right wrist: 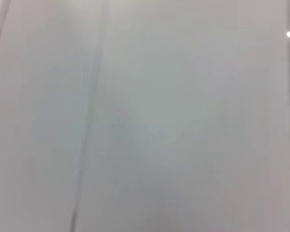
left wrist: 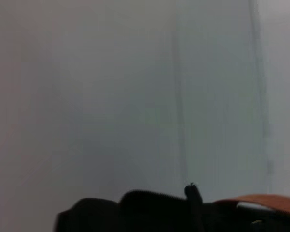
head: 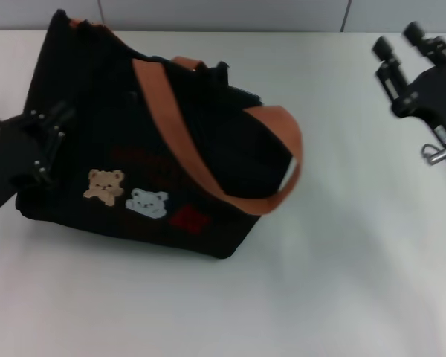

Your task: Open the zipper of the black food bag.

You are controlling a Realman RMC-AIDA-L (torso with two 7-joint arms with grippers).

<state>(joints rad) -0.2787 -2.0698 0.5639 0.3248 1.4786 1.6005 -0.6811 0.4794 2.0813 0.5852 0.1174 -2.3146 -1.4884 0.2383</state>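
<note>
The black food bag (head: 134,149) lies on the white table (head: 342,282), left of centre, with a tan bear and a pale blue bear patch and red lettering on its near side. One orange-brown strap handle (head: 282,160) loops out over its right end. My left gripper (head: 52,143) is against the bag's left end. The zipper does not stand out on the dark top in the head view. In the left wrist view a ridged black edge (left wrist: 145,194), seemingly the zipper track, runs along the bag (left wrist: 101,215). My right gripper (head: 399,41) hangs open at the far right, apart from the bag.
A grey wall (head: 223,13) closes the table's far edge just behind the bag. The right wrist view shows only a pale surface.
</note>
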